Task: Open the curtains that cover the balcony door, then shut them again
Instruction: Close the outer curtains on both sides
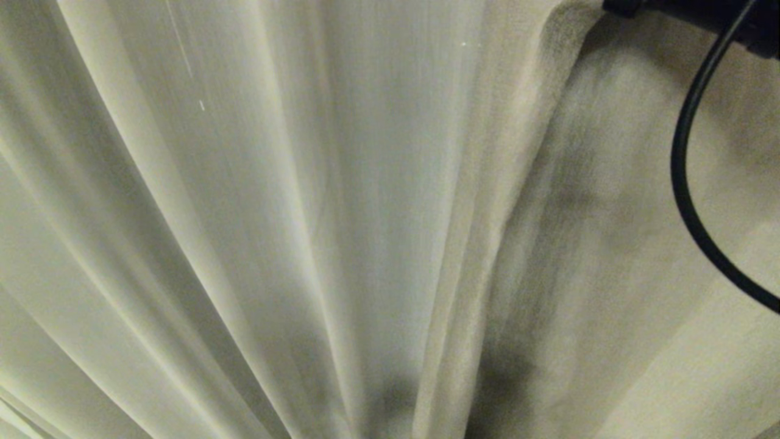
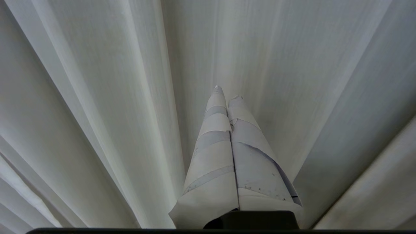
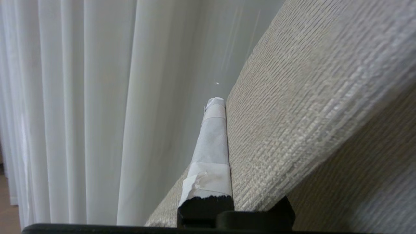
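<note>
Right now the right gripper (image 3: 224, 107) is clenched on the hemmed edge of a curtain panel: one taped finger (image 3: 211, 152) shows, and the coarse woven fabric (image 3: 292, 107) lies tight against it where the other finger should be, hidden behind the cloth. Grip sits on the panel's edge, probably because that edge is what lets the whole panel be dragged along. Out from the gripper, the held fabric runs taut and slanted, while the sheer pleats (image 3: 97, 97) beside it hang straight.

Head view agrees: the right arm (image 1: 701, 15) with its black cable (image 1: 682, 183) is high up next to the held panel, and that panel's edge (image 1: 518, 183) bunches toward the arm.

Left gripper (image 2: 227, 94) is clamped shut on nothing, taped fingers together, pointing at the curtains (image 2: 113, 97) without touching; looks parked.

Balcony door not visible anywhere, fully covered by curtains. Whether this is the opening or closing pull, cannot tell.
</note>
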You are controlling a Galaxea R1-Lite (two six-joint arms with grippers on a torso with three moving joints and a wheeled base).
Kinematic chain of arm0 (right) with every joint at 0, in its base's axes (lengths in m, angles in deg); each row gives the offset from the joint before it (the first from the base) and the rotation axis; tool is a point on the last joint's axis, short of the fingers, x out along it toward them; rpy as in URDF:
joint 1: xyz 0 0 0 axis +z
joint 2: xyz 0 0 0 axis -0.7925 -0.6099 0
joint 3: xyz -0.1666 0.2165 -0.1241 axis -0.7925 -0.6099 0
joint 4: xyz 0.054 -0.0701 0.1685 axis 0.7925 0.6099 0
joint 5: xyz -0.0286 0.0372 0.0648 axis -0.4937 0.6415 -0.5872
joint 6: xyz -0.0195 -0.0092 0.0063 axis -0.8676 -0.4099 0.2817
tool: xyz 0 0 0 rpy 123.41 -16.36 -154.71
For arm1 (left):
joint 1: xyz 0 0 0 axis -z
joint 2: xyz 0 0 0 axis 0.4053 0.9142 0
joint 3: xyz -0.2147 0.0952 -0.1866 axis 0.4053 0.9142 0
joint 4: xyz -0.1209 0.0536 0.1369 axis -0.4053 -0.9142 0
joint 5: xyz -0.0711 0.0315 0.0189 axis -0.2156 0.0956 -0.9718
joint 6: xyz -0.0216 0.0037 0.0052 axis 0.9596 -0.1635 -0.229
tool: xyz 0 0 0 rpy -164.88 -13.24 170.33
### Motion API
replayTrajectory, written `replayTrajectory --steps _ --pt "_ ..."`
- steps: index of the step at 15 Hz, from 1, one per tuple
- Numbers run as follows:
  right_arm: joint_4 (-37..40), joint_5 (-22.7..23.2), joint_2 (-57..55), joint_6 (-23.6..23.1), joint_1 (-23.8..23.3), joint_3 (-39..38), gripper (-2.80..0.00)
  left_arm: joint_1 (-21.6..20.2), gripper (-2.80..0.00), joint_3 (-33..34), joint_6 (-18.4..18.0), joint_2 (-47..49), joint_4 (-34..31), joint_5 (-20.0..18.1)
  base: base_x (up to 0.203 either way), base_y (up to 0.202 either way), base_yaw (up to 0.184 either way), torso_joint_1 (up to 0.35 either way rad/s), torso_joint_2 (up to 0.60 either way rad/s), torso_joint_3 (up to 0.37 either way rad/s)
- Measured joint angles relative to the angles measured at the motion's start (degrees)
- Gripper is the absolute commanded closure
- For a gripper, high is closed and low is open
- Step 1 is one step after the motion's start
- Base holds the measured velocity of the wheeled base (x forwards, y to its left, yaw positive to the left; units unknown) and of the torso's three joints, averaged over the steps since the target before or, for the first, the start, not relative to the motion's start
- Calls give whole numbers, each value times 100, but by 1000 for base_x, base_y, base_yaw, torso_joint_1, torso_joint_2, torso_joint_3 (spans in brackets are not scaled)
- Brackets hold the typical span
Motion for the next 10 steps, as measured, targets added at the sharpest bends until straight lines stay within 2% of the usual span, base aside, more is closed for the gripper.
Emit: replayTrajectory --steps 10 --pt "48 -71 -880 -120 356 603 0 0 0 0 5 0 2 -1 0 0 0 0 0 0"
